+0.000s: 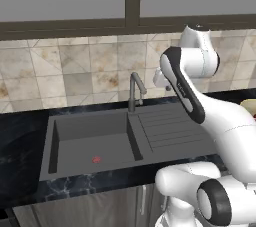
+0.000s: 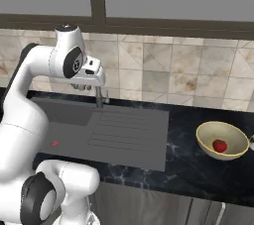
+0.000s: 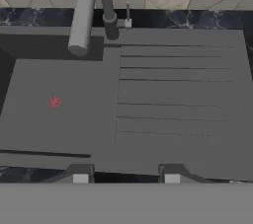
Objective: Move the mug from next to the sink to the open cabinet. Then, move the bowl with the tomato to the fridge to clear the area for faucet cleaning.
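The gripper point(image 3: 126, 178) hangs half-open and empty above the sink point(image 3: 148, 99); I judge the mug comes next, needing a rightward reach.

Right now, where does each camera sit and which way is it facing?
Left base view: behind the arm's left, facing the sink and faucet; arm rises lower right.
Right base view: behind its right, facing sink, bowl, tomato; arm lower left.
Hand view: looks down on the drainboard; claw tips at bottom.
All share sink and faucet.
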